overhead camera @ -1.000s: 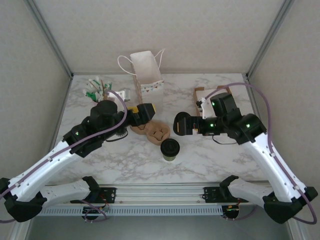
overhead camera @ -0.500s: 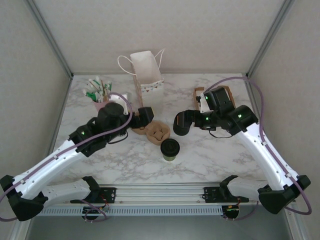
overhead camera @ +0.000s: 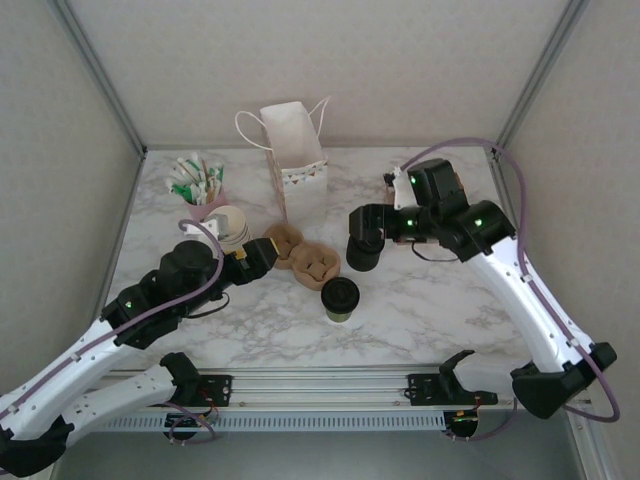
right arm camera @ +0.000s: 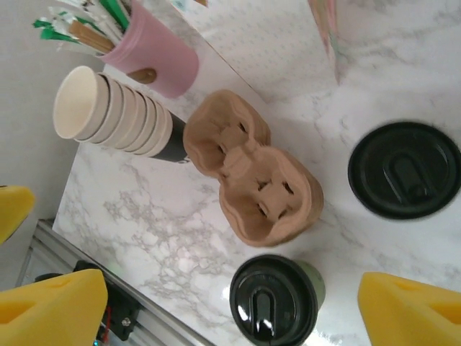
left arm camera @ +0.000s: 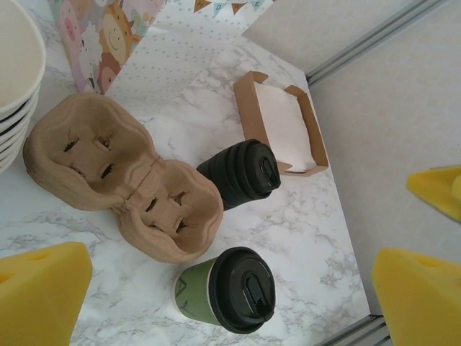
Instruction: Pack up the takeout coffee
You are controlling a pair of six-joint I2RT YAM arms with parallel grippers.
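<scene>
While the left pincer (overhead camera: pixel 262 255) hangs wide open just at the left end of the pulp cup carrier (overhead camera: pixel 305 258), its yellow pads (left arm camera: pixel 43 288) sit far apart at the edges of the left wrist view and grip nothing. The right pincer (overhead camera: pixel 363 235) is also spread wide and holds nothing. It hovers above an all-black lidded cup (right arm camera: pixel 403 169), which it partly hides in the top view.

The takeout coffee (overhead camera: pixel 340 298), with its black lid and olive-green sides, stands upright on the marble bench (overhead camera: pixel 430 310). It is just beside the carrier's right end on the near side, clear of both pincers.

Farther left, a stack of cream paper cups (overhead camera: pixel 228 225) is cut off at the edge of the left wrist view. Behind the stack is a pink cup of stirrers (overhead camera: pixel 205 200). At the back stands a white gift bag (overhead camera: pixel 295 150). A brown cardboard tray (left arm camera: pixel 281 122) with white paper in it is mostly hidden behind the right arm in the top view.
</scene>
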